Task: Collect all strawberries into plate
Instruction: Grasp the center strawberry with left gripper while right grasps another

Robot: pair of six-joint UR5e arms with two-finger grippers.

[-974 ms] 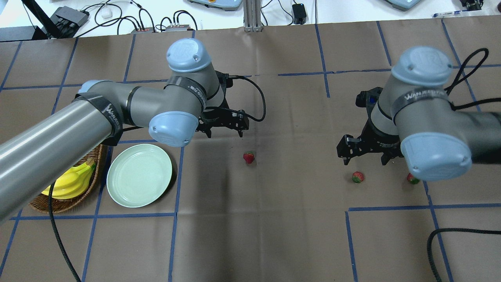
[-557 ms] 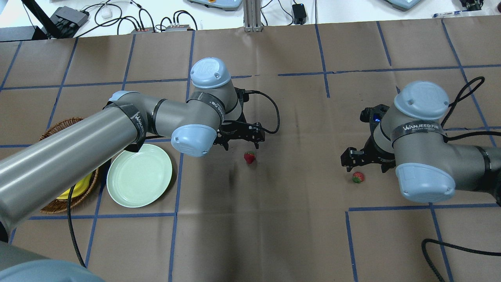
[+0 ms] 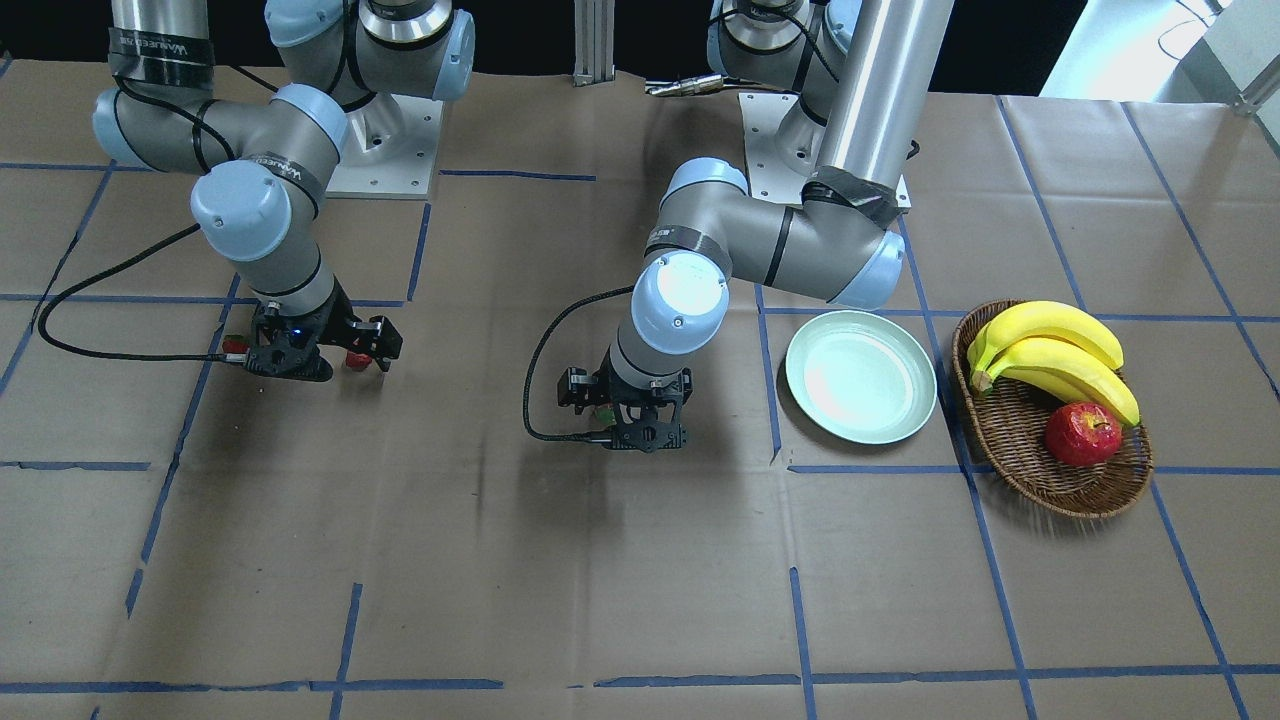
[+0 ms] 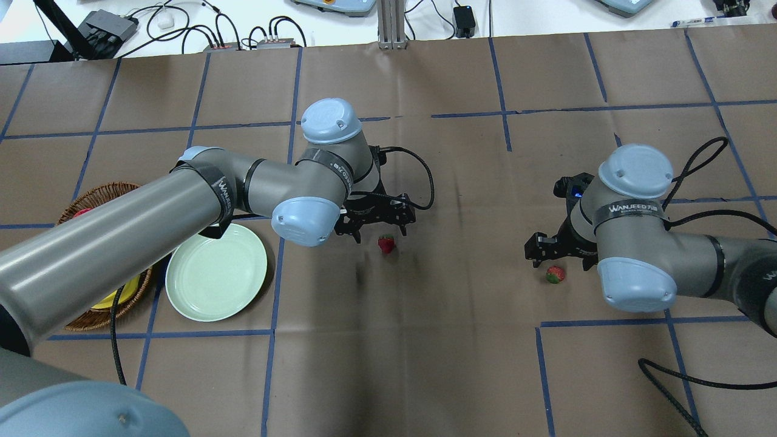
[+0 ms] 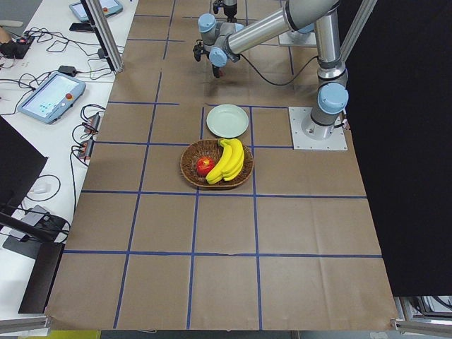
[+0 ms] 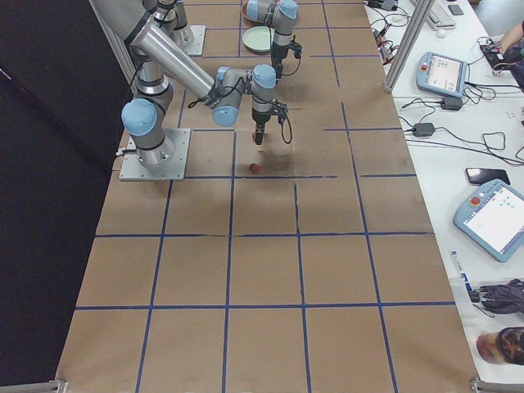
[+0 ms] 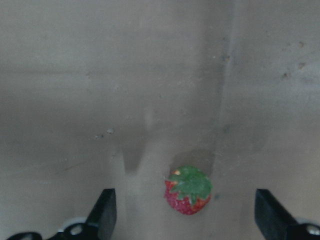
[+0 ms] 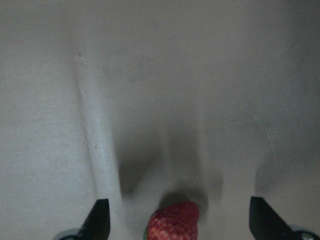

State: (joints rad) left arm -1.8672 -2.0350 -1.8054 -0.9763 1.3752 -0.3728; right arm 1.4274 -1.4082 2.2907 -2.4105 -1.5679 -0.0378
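One strawberry [image 4: 386,244] lies mid-table, just in front of my open left gripper [image 4: 380,233]. In the left wrist view the strawberry [image 7: 188,190] sits between the spread fingers [image 7: 102,212], untouched. A second strawberry [image 4: 554,274] lies under my open right gripper [image 4: 558,262]. In the right wrist view it [image 8: 174,222] is centred low between the fingers [image 8: 262,217]. The third strawberry [image 3: 235,346] lies beside the right wrist, hidden by the arm in the overhead view. The mint-green plate [image 4: 216,271] holds nothing, left of the left gripper.
A wicker basket [image 3: 1050,470] with bananas [image 3: 1050,355] and a red apple [image 3: 1082,433] stands beside the plate, on its far side from the grippers. Black cables trail from both wrists across the brown paper with blue tape lines.
The left arm has swung right and come down close to the middle strawberry. The right arm has come down over its strawberry and now hides the third strawberry from overhead.
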